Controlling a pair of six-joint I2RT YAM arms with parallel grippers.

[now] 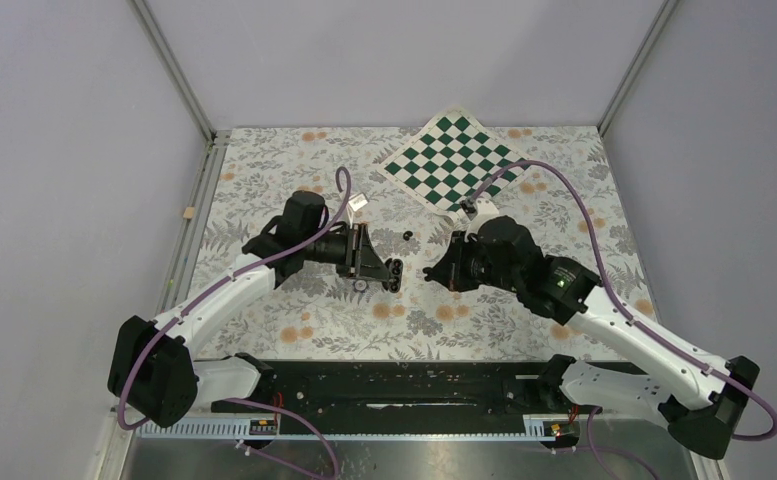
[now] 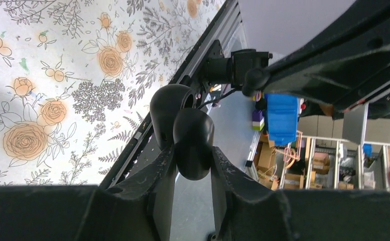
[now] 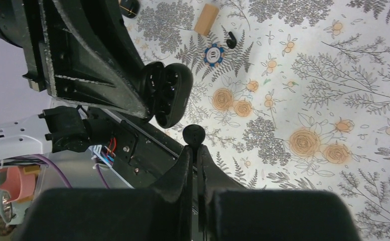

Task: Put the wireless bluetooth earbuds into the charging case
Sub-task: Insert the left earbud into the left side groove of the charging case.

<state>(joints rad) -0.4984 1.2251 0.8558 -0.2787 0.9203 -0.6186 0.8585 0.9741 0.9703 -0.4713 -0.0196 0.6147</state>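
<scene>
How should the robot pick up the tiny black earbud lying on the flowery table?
Probably from straight above, pinching the loose earbud across its fat rounded end. It lies flat with nothing over it. The blue ring sits close, so come down clear of it.

Glossy smooth black plastic charging case (image 2: 192,138) (matt floral tablecloth (image 2: 42,75))

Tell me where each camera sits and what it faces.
Top external: fixed above and behind, looking down on the table; both arms show.
Left wrist: looks along the left gripper, shut on the charging case; its fingers show.
Right wrist: looks along the right gripper, pinching an earbud; its fingers show.
Shared: right wrist also shows that case.
</scene>
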